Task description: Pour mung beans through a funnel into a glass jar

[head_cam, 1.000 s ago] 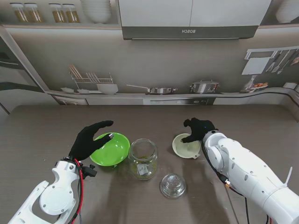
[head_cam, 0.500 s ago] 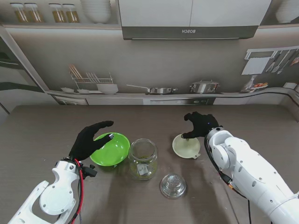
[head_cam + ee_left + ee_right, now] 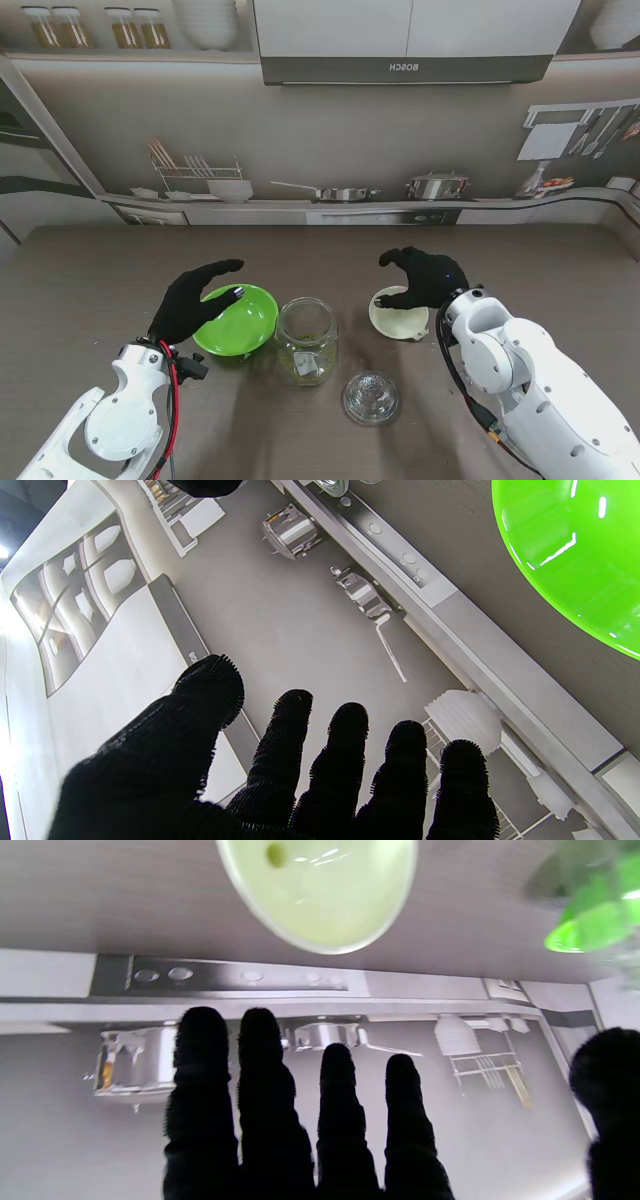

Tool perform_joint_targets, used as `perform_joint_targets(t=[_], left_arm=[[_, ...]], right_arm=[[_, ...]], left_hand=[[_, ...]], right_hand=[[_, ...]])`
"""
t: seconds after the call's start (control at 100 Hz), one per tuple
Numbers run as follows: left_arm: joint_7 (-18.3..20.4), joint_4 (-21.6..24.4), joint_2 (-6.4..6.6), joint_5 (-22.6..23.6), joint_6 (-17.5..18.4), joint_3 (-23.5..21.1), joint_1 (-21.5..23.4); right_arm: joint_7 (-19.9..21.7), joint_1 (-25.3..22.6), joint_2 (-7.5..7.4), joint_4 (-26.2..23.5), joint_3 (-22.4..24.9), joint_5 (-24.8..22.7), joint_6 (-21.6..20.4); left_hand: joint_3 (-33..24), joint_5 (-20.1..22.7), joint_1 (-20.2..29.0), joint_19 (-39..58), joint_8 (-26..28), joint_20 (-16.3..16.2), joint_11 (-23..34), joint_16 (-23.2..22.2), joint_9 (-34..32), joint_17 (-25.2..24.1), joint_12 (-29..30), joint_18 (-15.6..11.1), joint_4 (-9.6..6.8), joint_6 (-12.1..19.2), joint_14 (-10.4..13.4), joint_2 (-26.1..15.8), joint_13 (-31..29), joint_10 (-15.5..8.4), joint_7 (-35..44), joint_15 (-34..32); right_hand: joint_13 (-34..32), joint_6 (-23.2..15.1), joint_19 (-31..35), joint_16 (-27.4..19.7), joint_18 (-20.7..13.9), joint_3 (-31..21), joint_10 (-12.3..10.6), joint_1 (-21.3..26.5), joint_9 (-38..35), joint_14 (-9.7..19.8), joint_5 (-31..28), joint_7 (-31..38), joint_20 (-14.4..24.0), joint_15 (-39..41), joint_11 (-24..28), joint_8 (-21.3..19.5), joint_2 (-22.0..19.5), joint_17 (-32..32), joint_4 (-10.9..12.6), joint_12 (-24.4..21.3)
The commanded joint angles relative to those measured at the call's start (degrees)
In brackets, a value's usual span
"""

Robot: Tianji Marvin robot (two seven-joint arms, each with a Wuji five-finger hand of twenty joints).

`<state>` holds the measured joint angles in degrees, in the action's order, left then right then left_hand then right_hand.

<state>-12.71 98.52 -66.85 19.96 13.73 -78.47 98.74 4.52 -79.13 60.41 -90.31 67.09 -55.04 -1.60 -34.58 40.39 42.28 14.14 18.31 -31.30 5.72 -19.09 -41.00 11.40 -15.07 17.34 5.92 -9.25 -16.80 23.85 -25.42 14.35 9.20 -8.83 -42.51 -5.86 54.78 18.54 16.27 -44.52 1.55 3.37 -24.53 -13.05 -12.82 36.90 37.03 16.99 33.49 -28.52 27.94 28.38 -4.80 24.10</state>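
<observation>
The pale cream plastic funnel [image 3: 399,313] lies on the worktop [image 3: 90,290], right of the clear glass jar [image 3: 306,340] — directly under my right hand [image 3: 425,277], fingers spread, holding nothing. My left hand [image 3: 192,299] hovers open by the green bowl [image 3: 237,320].

Green bowl [image 3: 236,320], cream funnel [image 3: 399,313], black hands

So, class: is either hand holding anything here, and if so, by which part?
Nothing is held. The left hand is spread open over the green bowl; the right hand is open above the funnel.
</observation>
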Motion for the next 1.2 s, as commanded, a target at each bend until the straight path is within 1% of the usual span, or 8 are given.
perform_joint_targets(t=[0.0,0.14,0.23,0.43,0.61,0.82,0.94,1.19], left_arm=[[1.13,0.25,-0.07,-0.26,-0.27,0.02,0.11],[1.10,0.36,-0.09,-0.32,-0.37,-0.05,0.19],[1.07,0.39,-0.10,-0.35,-0.35,-0.09,0.22],[1.29,0.38,-0.07,-0.60,-0.24,-0.12,0.16],[1.48,0.46,-0.04,-0.71,-0.22,-0.20,0.24],[1.45,0.64,-0.04,-0.66,-0.28,-0.40,0.43],[1.41,0.68,-0.05,-0.63,-0.20,-0.50,0.49],[1.51,0.76,-0.03,-0.69,-0.23,-0.58,0.60]], right_arm=[[1.28,-2.98,0.03,-2.47,0.44,0.32,-1.50],[4.29,-7.62,-0.24,-6.78,2.87,2.79,-3.84],[5.39,-10.18,-0.40,-8.38,4.05,4.09,-5.50],[6.30,-13.96,-0.92,-9.73,5.05,2.60,-9.41],[6.98,-14.44,-1.34,-8.50,3.96,1.38,-11.44],[5.83,-14.03,-1.57,-6.42,1.66,-0.23,-12.88],[5.37,-13.98,-1.68,-5.53,0.41,-0.72,-13.25],[4.13,-13.51,-1.86,-3.56,-1.39,-2.44,-13.36]], left_hand=[[0.80,0.08,0.62,-1.74,-0.37,0.17,-0.52,0.69,-0.09,-0.82,0.25,-0.70,-1.84,0.79,-0.14,-1.88,-0.67,-0.11,-0.34,0.85],[0.82,0.07,0.66,-1.75,-0.38,0.16,-0.48,0.70,-0.17,-0.84,0.24,-0.68,-1.85,0.95,-0.11,-1.91,-0.69,-0.11,-0.35,0.89],[0.86,0.01,0.64,-1.74,-0.38,0.14,-0.49,0.69,-0.14,-0.83,0.24,-0.63,-1.86,0.99,-0.14,-1.91,-0.73,-0.05,-0.36,0.89],[0.90,0.10,0.71,-1.80,-0.36,0.14,-0.52,0.70,-0.08,-0.96,0.26,-0.53,-1.87,0.82,-0.28,-1.94,-0.68,0.07,-0.31,0.95],[1.05,0.04,0.70,-1.88,-0.37,0.13,-0.51,0.70,-0.06,-1.18,0.26,-0.32,-1.88,1.05,-0.36,-1.98,-0.66,0.04,-0.34,1.00],[1.18,0.10,0.74,-1.88,-0.35,0.09,-0.53,0.68,-0.02,-1.20,0.26,-0.25,-1.91,0.93,-0.41,-2.08,-0.69,-0.03,-0.31,1.03],[1.20,-0.16,0.76,-1.88,-0.39,0.08,-0.51,0.67,-0.05,-1.19,0.26,-0.26,-1.92,1.04,-0.42,-2.06,-0.72,0.05,-0.42,1.03],[1.26,-0.18,0.76,-1.95,-0.37,0.07,-0.52,0.65,-0.05,-1.35,0.25,-0.17,-1.93,1.04,-0.43,-2.14,-0.73,-0.10,-0.42,1.05]], right_hand=[[-2.09,-1.20,2.33,1.61,0.58,-0.47,0.17,0.76,-1.75,0.70,-1.91,-0.83,1.58,0.79,-0.75,-0.61,2.07,0.78,1.90,0.25],[-4.29,-2.10,4.54,3.70,-0.53,-0.91,0.11,2.19,-3.45,1.61,-3.52,-1.10,3.19,2.70,-0.72,-1.88,3.38,2.22,2.20,1.59],[-5.44,-2.51,6.19,5.39,-1.02,-1.04,0.19,3.25,-4.26,2.18,-4.19,-1.04,4.41,4.60,-0.06,-2.71,4.36,2.87,2.33,2.72],[-6.39,-3.36,9.09,8.10,-2.35,-1.52,0.01,3.86,-4.44,3.34,-4.26,-1.26,6.45,7.91,0.67,-3.60,5.36,3.92,2.84,4.20],[-6.31,-3.72,9.59,10.43,-2.73,-2.16,-0.22,4.42,-3.17,4.22,-4.09,-1.12,7.31,10.99,2.12,-4.72,6.31,3.90,3.31,6.04],[-5.84,-4.06,10.30,13.27,-2.91,-3.78,-0.49,6.17,-1.72,5.08,-2.79,1.32,8.36,15.80,4.74,-6.94,8.49,3.62,4.36,8.48],[-5.09,-4.12,10.87,14.79,-2.87,-4.92,-0.43,7.18,-0.25,5.25,-2.14,1.85,9.00,18.45,6.59,-7.44,9.85,3.48,5.10,10.05],[-3.11,-4.22,11.13,15.67,-2.86,-6.16,-0.31,8.81,2.60,5.23,-0.55,3.01,9.72,20.02,8.43,-8.49,11.86,2.80,6.94,11.63]])
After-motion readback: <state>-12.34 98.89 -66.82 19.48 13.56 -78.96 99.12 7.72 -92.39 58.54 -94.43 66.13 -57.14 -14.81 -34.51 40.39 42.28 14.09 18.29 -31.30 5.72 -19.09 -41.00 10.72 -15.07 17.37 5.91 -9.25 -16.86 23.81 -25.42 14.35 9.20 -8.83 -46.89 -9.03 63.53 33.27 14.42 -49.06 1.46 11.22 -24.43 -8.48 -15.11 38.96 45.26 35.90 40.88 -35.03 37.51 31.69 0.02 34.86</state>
